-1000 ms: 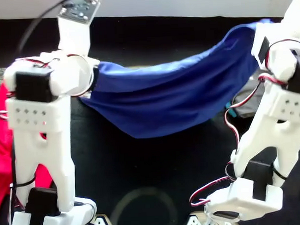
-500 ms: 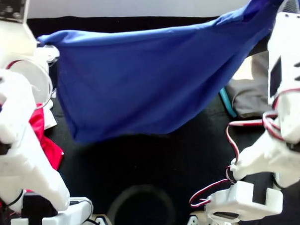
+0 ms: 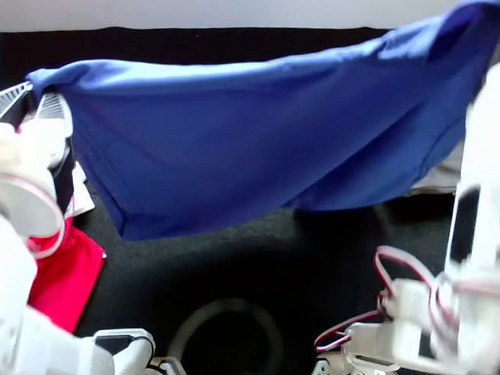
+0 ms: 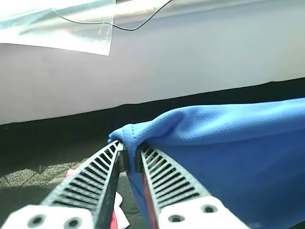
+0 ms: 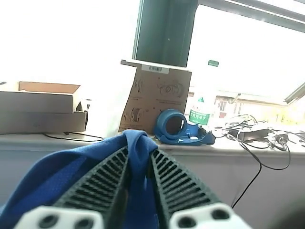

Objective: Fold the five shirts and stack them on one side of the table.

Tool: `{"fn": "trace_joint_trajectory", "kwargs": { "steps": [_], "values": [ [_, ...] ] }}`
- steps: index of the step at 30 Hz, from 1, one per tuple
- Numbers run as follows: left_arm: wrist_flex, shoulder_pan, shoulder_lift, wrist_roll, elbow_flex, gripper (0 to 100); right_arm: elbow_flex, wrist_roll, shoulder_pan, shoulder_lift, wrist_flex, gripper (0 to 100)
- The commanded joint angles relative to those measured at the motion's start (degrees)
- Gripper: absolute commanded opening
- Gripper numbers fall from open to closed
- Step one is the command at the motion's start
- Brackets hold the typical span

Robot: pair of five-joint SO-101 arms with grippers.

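A blue shirt (image 3: 256, 146) hangs stretched in the air across the high view, held at both ends above the black table (image 3: 237, 271). My left gripper (image 4: 128, 155) is shut on one corner of the blue shirt (image 4: 228, 148); it shows at the left of the high view (image 3: 39, 101). My right gripper (image 5: 139, 152) is shut on the other corner of the blue shirt (image 5: 62, 181), raised high at the right. A red shirt (image 3: 63, 279) lies on the table at the left, under the left arm.
A grey garment (image 3: 440, 175) lies at the right behind the hanging shirt. Both arm bases (image 3: 390, 347) stand at the table's front edge with red and white cables. A wall runs along the table's far side.
Both arms have lifted the blue shirt from a sagging drape to a high, wide stretch. The shirt's lower hem now hangs clear of the table.
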Motion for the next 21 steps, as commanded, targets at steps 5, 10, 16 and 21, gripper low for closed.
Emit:
{"fn": "trace_joint_trajectory", "kwargs": {
  "steps": [5,10,16,21],
  "values": [
    [0.1,0.7,-6.5,0.4,9.5,1,5.5,-0.4,0.7,-11.1,-0.2,0.5],
    [-0.4,0.5,-10.5,0.3,11.3,1,13.5,-0.4,0.7,-15.8,-4.3,0.5],
    [-0.4,0.5,-12.4,0.1,11.4,1,20.4,-0.4,0.7,-20.3,-8.5,0.5],
    [-0.2,0.5,-12.4,0.1,11.6,1,24.4,-0.4,0.6,-22.9,-8.4,0.5]
  ]
}}
